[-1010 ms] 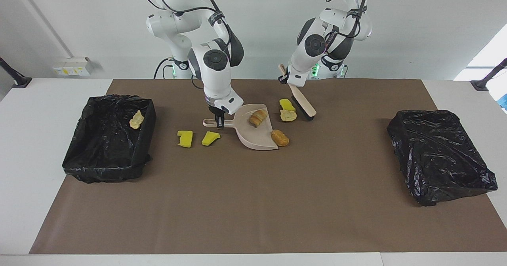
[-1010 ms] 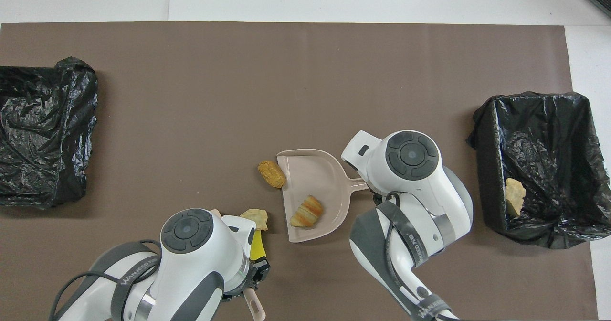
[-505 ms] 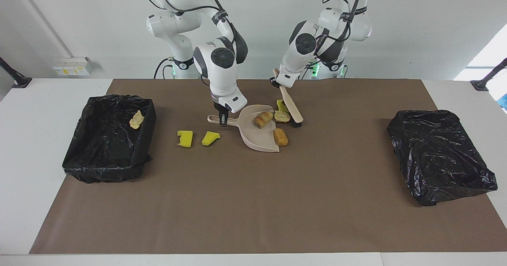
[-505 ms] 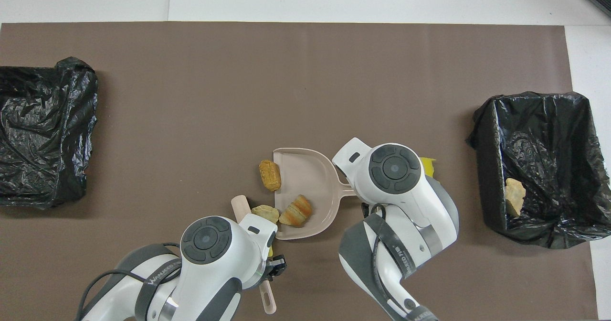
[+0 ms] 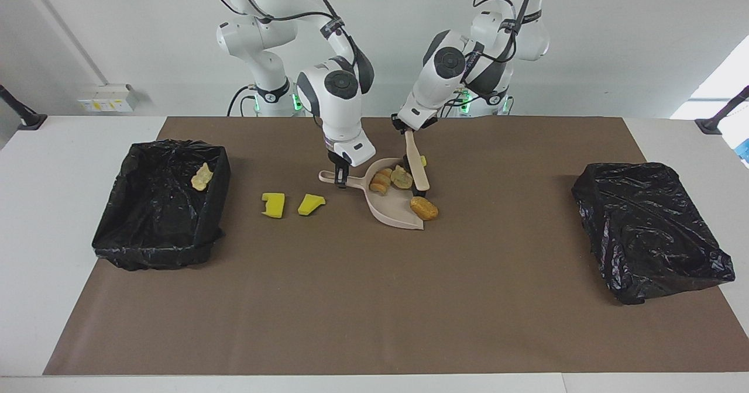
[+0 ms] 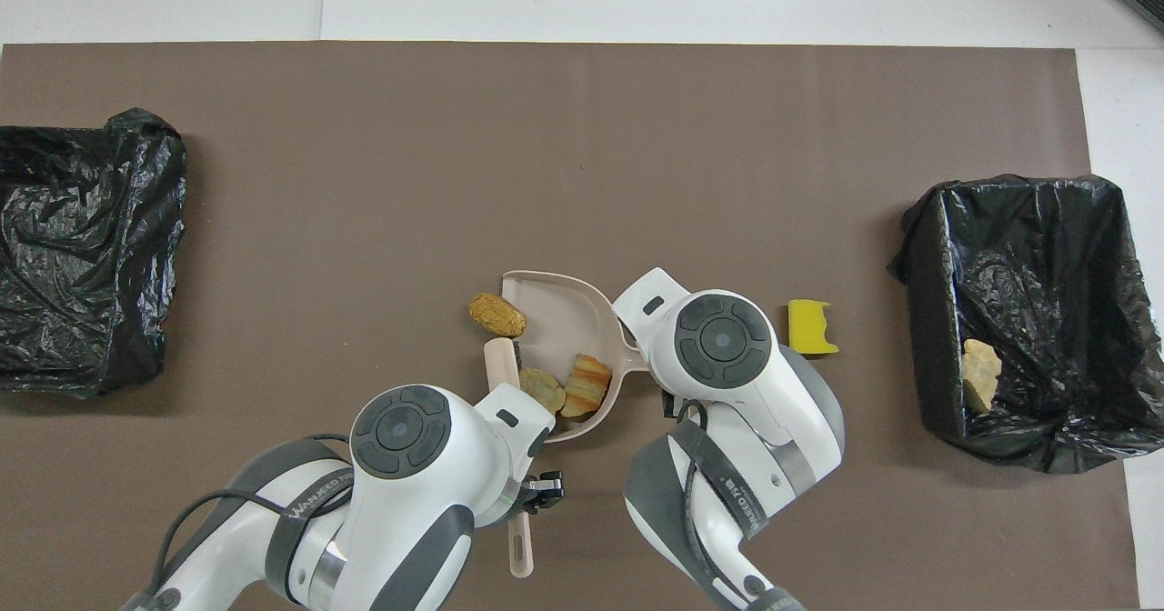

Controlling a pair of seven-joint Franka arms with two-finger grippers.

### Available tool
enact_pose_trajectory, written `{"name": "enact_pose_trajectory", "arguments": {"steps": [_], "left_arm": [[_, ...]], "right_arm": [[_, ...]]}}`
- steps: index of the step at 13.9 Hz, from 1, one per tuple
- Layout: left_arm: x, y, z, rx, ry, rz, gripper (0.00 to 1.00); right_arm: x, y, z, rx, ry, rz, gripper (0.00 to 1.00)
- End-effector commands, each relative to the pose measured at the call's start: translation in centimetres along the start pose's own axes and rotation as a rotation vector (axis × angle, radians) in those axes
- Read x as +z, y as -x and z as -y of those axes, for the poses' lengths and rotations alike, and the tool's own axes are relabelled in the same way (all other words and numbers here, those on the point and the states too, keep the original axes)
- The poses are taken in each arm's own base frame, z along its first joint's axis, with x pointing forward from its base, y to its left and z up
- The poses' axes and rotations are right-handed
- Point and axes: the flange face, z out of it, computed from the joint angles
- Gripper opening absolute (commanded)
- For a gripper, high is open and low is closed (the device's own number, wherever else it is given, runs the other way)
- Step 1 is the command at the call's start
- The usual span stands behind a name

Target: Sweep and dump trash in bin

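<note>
My right gripper [image 5: 341, 181] is shut on the handle of the beige dustpan [image 5: 398, 209], which lies flat on the mat. My left gripper [image 5: 406, 130] is shut on the beige brush [image 5: 416, 168]; its bristles are down at the pan's open edge. A golden-brown croissant roll [image 5: 381, 181] and a pale lump [image 5: 401, 177] lie in the pan. A brown roll [image 5: 423, 207] lies on the mat at the pan's lip. A yellow sponge bit [image 5: 422, 160] sits beside the brush, nearer the robots. Two yellow sponge chunks [image 5: 273, 204] [image 5: 311, 203] lie toward the right arm's end.
A black-lined bin [image 5: 161, 206] at the right arm's end of the table holds one pale lump [image 5: 202, 176]. A second black-lined bin [image 5: 649, 229] stands at the left arm's end. A brown mat [image 5: 374, 299] covers the table.
The brush swept the pale lump into the dustpan. The dustpan slid toward the left arm's end of the table. The brown roll shifted along the pan's lip.
</note>
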Motion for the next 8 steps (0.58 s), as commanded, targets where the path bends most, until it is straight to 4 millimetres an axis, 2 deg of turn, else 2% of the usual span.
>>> {"name": "enact_pose_trajectory", "arguments": {"steps": [1, 3, 4, 6, 8], "left_arm": [[-2.9, -1.2, 2.3, 0.050, -0.013, 0.051, 0.00], [-6.2, -3.1, 3.6, 0.045, -0.009, 0.021, 0.00], [-7.0, -3.5, 4.1, 0.038, -0.001, 0.008, 0.00], [-7.4, -4.2, 5.9, 0.013, 0.002, 0.016, 0.00], [-8.1, -6.2, 7.0, -0.038, 0.046, -0.051, 0.00]], "right_arm": [[0.8, -0.7, -0.4, 0.044, 0.020, -0.020, 0.00], [0.0, -0.9, -0.9, 0.039, 0.018, -0.018, 0.00], [-0.3, -0.9, -0.9, 0.039, 0.014, -0.011, 0.00], [-0.6, -0.9, -1.0, 0.046, 0.011, -0.010, 0.00], [-0.5, -0.8, -0.9, 0.046, 0.014, -0.013, 0.00]]}}
